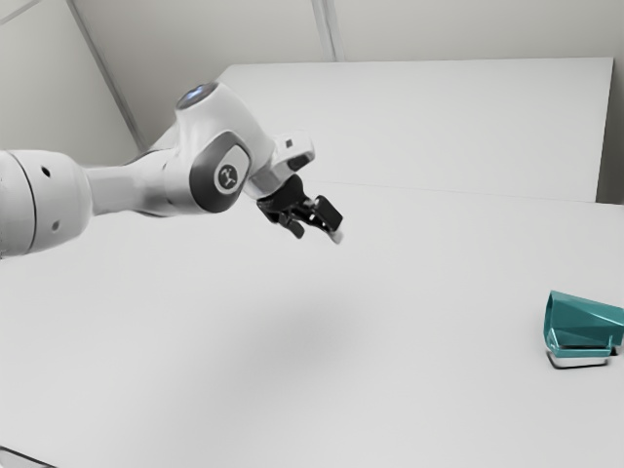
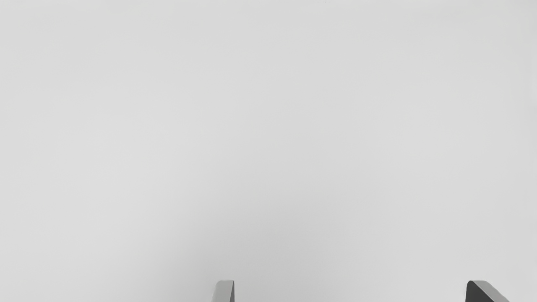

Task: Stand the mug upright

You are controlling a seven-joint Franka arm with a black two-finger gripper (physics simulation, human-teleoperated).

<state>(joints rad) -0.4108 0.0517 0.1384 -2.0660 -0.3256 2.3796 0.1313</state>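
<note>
In the exterior view, my gripper (image 1: 317,234) hangs in the air above the white table, well away from the mug. A teal mug (image 1: 582,325) lies on its side near the exterior view's right edge, its mouth facing the exterior view's left and its far end cut off by the edge. Its handle is low, beside the tabletop. In the wrist view the gripper (image 2: 350,289) is open, its two fingertips wide apart with nothing between them.
The white tabletop (image 1: 390,390) stretches under the arm, with a soft shadow below the hand. A pale upright panel (image 1: 468,127) stands behind it. A dark-edged object (image 1: 21,458) shows at the exterior view's lower left corner.
</note>
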